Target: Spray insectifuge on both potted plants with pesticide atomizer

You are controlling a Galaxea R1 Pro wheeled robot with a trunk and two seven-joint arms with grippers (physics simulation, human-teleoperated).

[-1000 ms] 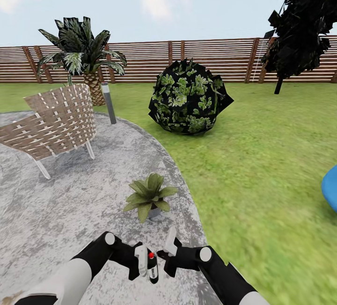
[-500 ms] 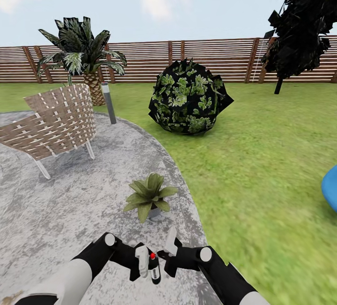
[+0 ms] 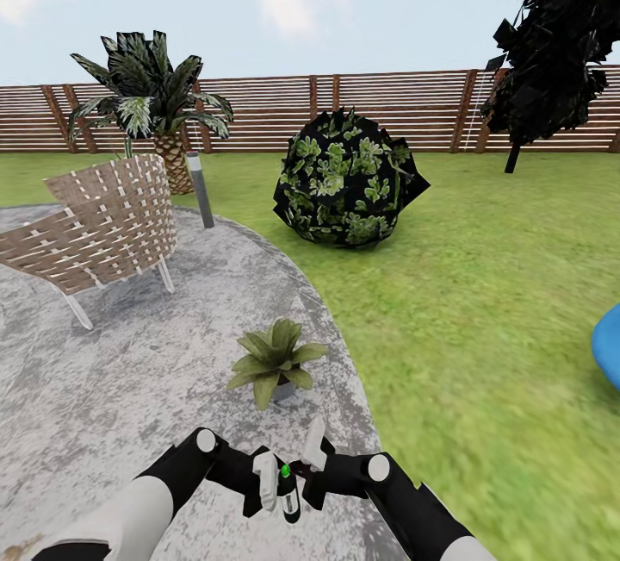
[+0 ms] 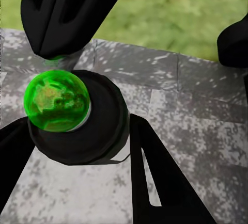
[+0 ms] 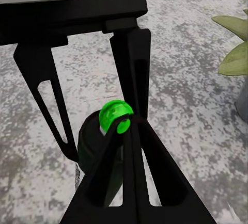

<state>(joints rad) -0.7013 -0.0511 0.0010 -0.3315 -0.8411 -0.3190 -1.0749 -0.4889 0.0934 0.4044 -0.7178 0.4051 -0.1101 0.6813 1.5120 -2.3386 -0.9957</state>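
Left gripper [image 3: 277, 485] clamps the slim dark spray bottle [image 3: 288, 492], green-lit on top; right gripper's [image 3: 303, 468] closure is unclear. Just ahead: leafy potted plant [image 3: 274, 360]; wicker chair [image 3: 99, 225] stands far left; open lawn [image 3: 482, 302] lies rightward.

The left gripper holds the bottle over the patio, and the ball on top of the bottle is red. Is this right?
Not quite. The ball on the bottle is green, as the left wrist view shows. The left gripper does hold it over the patio.
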